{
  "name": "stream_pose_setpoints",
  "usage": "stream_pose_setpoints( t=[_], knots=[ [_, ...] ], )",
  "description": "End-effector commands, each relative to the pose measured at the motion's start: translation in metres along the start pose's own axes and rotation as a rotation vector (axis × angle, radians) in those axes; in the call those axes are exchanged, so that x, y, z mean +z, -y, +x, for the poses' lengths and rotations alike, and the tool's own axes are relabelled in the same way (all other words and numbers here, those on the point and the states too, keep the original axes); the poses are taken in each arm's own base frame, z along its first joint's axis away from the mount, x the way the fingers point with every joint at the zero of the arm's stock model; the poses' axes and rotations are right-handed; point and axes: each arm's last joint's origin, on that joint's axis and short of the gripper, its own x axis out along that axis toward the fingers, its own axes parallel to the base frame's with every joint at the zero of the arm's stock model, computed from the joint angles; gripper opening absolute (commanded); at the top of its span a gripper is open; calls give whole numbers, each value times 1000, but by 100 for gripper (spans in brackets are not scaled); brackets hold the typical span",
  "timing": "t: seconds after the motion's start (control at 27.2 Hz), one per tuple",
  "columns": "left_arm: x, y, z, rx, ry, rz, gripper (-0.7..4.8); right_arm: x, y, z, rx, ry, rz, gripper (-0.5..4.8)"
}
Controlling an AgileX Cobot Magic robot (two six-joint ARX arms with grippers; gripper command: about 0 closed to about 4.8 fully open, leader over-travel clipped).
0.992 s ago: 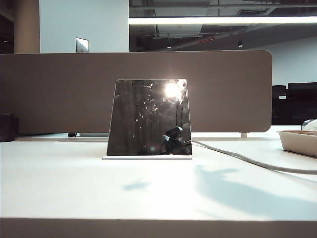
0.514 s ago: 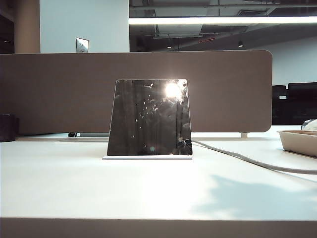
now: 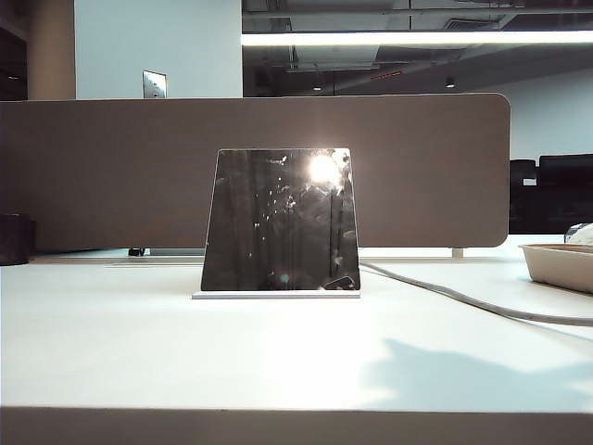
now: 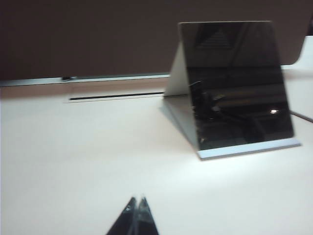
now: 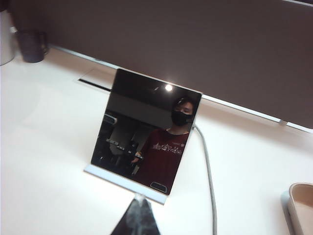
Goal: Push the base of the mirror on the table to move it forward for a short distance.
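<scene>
The right hand (image 5: 138, 210) is seen with fingers pressed together to a point, nothing held, held high above the desk (image 5: 44, 161), well away from the base of the mirror (image 5: 124, 184). The base lies ahead of and below the fingertips, its long edge running across the line of approach; the mirror (image 5: 146, 134) rises from it and leans back. The left hand (image 4: 136, 215) is likewise closed and empty, but the mirror (image 4: 237, 83) stands well apart from it and off to one side, with its dark face, slanted back support and the base edge (image 4: 249, 149) all in view. The right hand is judged the better lined up for a push.

Neither hand appears in the exterior view. A grey cable (image 5: 208, 171) trails from behind the mirror; a tray (image 5: 299, 208) sits well off to the side. The partition board (image 3: 111, 176) stands behind. Nothing is seen between right hand and base.
</scene>
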Motion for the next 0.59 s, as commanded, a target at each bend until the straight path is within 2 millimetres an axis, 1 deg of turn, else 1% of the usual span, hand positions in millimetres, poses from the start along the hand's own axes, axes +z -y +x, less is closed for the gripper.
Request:
stream_pose_setpoints(
  t=[0.04, 0.22, 0.33, 0.48, 0.59],
  knots=[
    [2, -2, 0, 22, 12, 6, -1, 4, 0, -1, -2, 36, 41, -6],
    [2, -3, 0, 25, 12, 6, -1, 7, 0, -1, 1, 58, 60, -6],
    [1, -3, 0, 26, 12, 6, -1, 5, 3, -4, -18, 57, 55, -6],
    [1, -3, 0, 25, 12, 6, -1, -6, 12, -10, -41, 49, 46, -6],
    [1, -3, 0, 25, 12, 6, -1, -20, 22, -18, -41, 8, 2, -6]
  ],
)
